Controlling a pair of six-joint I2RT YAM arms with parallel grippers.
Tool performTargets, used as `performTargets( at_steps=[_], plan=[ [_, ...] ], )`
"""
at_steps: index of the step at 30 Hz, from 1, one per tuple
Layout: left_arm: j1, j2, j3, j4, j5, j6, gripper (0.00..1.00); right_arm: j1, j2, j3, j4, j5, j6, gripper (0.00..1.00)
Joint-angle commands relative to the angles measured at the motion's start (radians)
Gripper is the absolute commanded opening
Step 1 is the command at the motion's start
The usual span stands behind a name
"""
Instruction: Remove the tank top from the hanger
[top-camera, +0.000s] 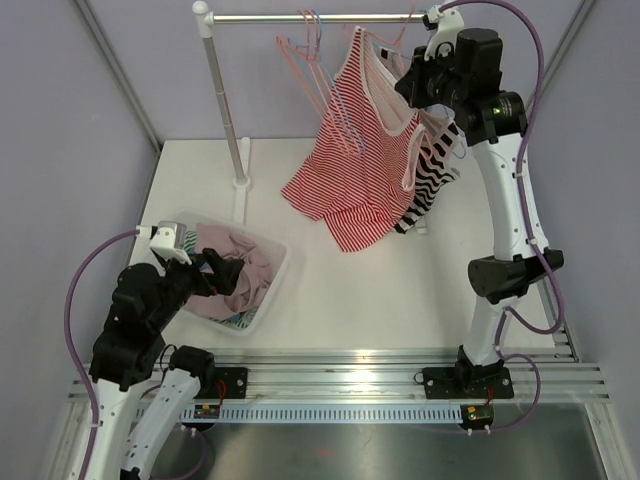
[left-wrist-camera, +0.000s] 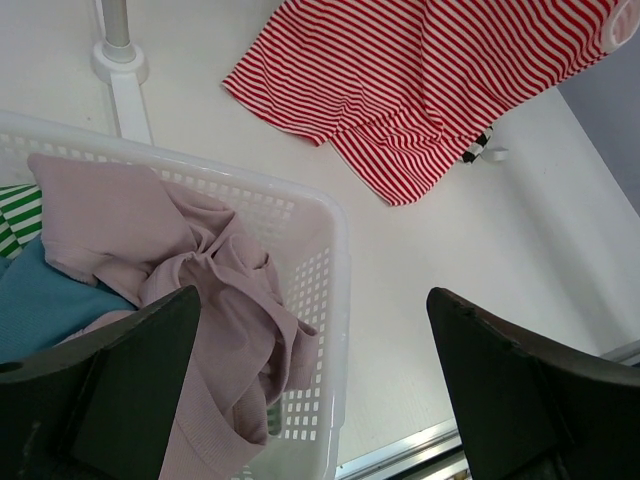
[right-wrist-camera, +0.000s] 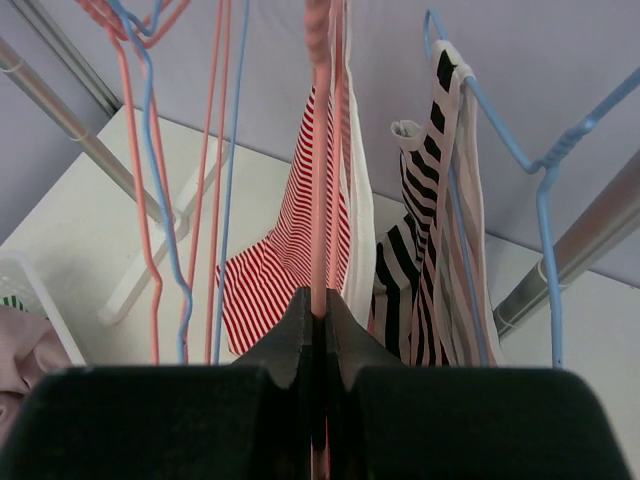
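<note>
Here, my right tool (right-wrist-camera: 320, 315) is raised to the rail (top-camera: 300, 17) at the far side of the bench (top-camera: 380, 300). Its two jaws are clenched together on the thin pink wire of the hanger (right-wrist-camera: 320, 150), which runs straight down into the closed gap between them. The tank top (top-camera: 350, 170), red-and-white striped with a pale trim, is on that hanger. Its straps sit high beside my right tool, and its body slants down and to the left over the bench. Whether the lower hem touches the bench I cannot tell.

Just right of the tank top, a black-and-white striped garment (top-camera: 432, 180) hangs on a blue hanger (right-wrist-camera: 500, 130). Left of it, several bare pink and blue hangers (top-camera: 305, 55) hang from the same rail. The upright post (top-camera: 225, 100) that carries the rail stands on a white foot at the back left of the bench.

My left tool (left-wrist-camera: 312, 300) is released, its jaws spread wide with nothing between them. It hovers above the white basket (top-camera: 275, 275) at the near left of the bench, well apart from the tank top. In the basket lie a crumpled mauve garment (left-wrist-camera: 150, 230), a blue cloth (left-wrist-camera: 40, 290) and a green-and-white striped piece (left-wrist-camera: 15, 215).
</note>
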Motion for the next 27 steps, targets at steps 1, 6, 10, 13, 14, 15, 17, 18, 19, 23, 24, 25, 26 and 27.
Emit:
performTargets(
  at_steps=[1, 6, 10, 13, 14, 15, 17, 18, 19, 23, 24, 25, 26, 27],
  plan=[
    [0.004, 0.065, 0.05, 0.036, 0.017, 0.008, 0.99, -0.002, -0.12, -0.021, 0.061, -0.02, 0.013, 0.0],
    [0.002, 0.169, 0.175, 0.053, 0.038, -0.009, 0.99, -0.002, -0.302, -0.203, 0.04, 0.001, 0.056, 0.0],
    [-0.008, 0.281, 0.346, 0.084, 0.069, -0.027, 0.99, -0.002, -0.459, -0.409, 0.018, -0.035, 0.074, 0.0],
    [-0.106, 0.382, 0.476, 0.09, 0.001, -0.023, 0.99, -0.002, -0.602, -0.545, 0.014, -0.022, 0.113, 0.0],
    [-0.142, 0.407, 0.51, 0.085, -0.036, -0.013, 0.99, -0.002, -0.667, -0.571, 0.007, -0.02, 0.123, 0.0],
    [-0.178, 0.463, 0.546, 0.078, -0.073, 0.014, 0.99, -0.002, -0.698, -0.613, -0.002, -0.014, 0.127, 0.0],
    [-0.296, 0.519, 0.663, 0.059, -0.165, 0.042, 0.99, -0.002, -0.782, -0.641, -0.048, 0.001, 0.156, 0.0],
    [-0.333, 0.583, 0.707, 0.058, -0.182, 0.068, 0.99, -0.004, -0.803, -0.648, -0.075, -0.005, 0.16, 0.0],
    [-0.397, 0.611, 0.742, 0.059, -0.199, 0.083, 0.99, -0.001, -0.821, -0.648, -0.13, -0.029, 0.165, 0.0],
    [-0.53, 0.754, 0.908, 0.1, -0.233, 0.155, 0.99, -0.002, -0.908, -0.659, -0.233, -0.104, 0.19, 0.0],
    [-0.55, 0.774, 0.919, 0.143, -0.228, 0.189, 0.99, -0.002, -0.921, -0.664, -0.25, -0.126, 0.186, 0.0],
    [-0.588, 0.812, 0.928, 0.166, -0.228, 0.204, 0.99, -0.002, -0.93, -0.665, -0.278, -0.161, 0.19, 0.0],
    [-0.6, 0.83, 0.934, 0.189, -0.23, 0.217, 0.99, -0.002, -0.95, -0.667, -0.289, -0.18, 0.188, 0.0],
    [-0.611, 0.855, 0.952, 0.221, -0.224, 0.244, 0.99, -0.002, -0.961, -0.676, -0.296, -0.204, 0.186, 0.0]
  ],
)
